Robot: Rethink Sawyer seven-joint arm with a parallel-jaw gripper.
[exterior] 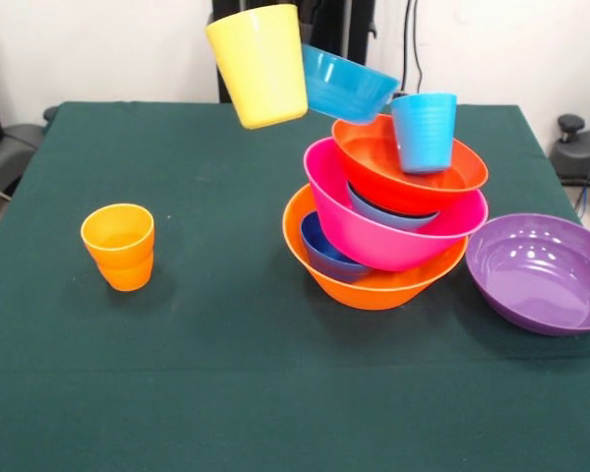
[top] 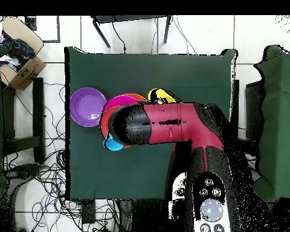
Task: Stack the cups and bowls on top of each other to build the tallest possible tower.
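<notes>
The orange ridged cup (exterior: 119,246) is standing alone on the green bench (exterior: 226,393). The purple bowl (exterior: 544,271) is resting beside the leaning tower (exterior: 388,221). Above it, the yellow cup (exterior: 260,65) is hanging tilted; I cannot tell how the fingers are standing.

You see a dark green surface (exterior: 226,393) filling most of the front view. From overhead, a cardboard box (top: 20,57) of clutter sits off its corner, and tangled cables (top: 45,181) sprawl across the white floor (top: 196,33).
</notes>
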